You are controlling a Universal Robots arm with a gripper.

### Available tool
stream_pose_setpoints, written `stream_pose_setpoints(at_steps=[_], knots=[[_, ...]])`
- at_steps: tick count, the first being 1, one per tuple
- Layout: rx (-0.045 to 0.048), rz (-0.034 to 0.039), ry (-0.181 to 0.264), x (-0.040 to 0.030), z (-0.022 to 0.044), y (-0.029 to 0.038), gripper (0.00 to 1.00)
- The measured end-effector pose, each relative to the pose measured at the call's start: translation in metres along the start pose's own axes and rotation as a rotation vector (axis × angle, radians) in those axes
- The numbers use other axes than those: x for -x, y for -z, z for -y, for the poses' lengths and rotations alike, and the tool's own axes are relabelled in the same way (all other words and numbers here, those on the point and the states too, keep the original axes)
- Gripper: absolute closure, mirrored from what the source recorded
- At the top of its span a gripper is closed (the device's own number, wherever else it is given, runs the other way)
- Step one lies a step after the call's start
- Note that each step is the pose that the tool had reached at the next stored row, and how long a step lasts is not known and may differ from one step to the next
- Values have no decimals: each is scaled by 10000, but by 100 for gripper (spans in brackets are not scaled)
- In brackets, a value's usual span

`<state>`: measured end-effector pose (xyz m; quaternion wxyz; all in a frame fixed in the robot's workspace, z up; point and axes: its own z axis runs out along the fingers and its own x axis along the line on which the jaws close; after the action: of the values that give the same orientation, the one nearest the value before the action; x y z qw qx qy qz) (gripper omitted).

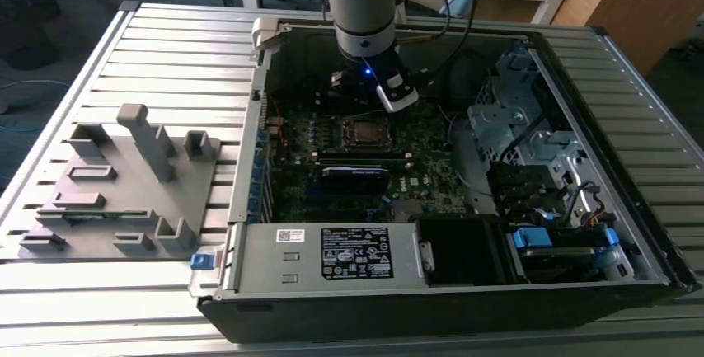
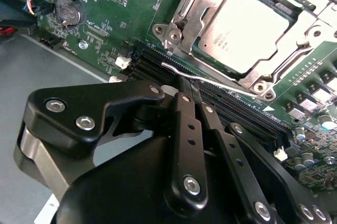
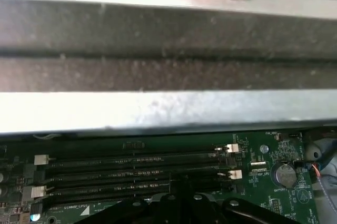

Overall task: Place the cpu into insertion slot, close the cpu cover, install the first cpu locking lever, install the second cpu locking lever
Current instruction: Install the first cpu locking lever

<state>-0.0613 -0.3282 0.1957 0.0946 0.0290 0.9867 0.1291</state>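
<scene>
In the second wrist view the silver-topped cpu (image 2: 247, 29) lies flat in the insertion slot (image 2: 295, 10) on the green motherboard. The cpu cover (image 2: 202, 16) is folded down around it as a silver frame. A thin wire locking lever (image 2: 216, 81) runs along the socket's near edge. My gripper (image 2: 187, 88) is shut, its black fingertips right at that lever; I cannot tell whether they press it. In the exterior view the gripper (image 1: 372, 97) hangs inside the open computer case, just beyond the socket (image 1: 363, 130).
Long black memory slots (image 3: 131, 174) lie under the gripper, with the case wall (image 3: 168, 108) close behind. A coin battery (image 2: 67, 10) sits nearby. A drive cage (image 1: 517, 126), a power supply (image 1: 330, 254) and a grey fixture plate (image 1: 121, 184) surround the board.
</scene>
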Motion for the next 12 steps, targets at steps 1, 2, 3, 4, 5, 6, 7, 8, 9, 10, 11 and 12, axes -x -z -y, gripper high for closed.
stream_pose_setpoints(at_steps=[1,2,3,4,5,6,7,8,9,10,11,12], knots=[[95,-5,-19,0,1,1,89],[152,-7,-32,0,2,2,89],[214,-10,-44,0,4,2,89],[264,-12,-54,0,5,3,89],[294,-13,-61,0,6,3,89],[332,-14,-68,0,6,3,89],[366,-15,-75,0,7,5,89],[382,-17,-80,1,5,11,89],[393,-16,-81,3,2,21,89],[403,-15,-83,6,-2,35,89],[408,-16,-83,10,-7,52,89],[415,-17,-85,13,-12,71,89]])
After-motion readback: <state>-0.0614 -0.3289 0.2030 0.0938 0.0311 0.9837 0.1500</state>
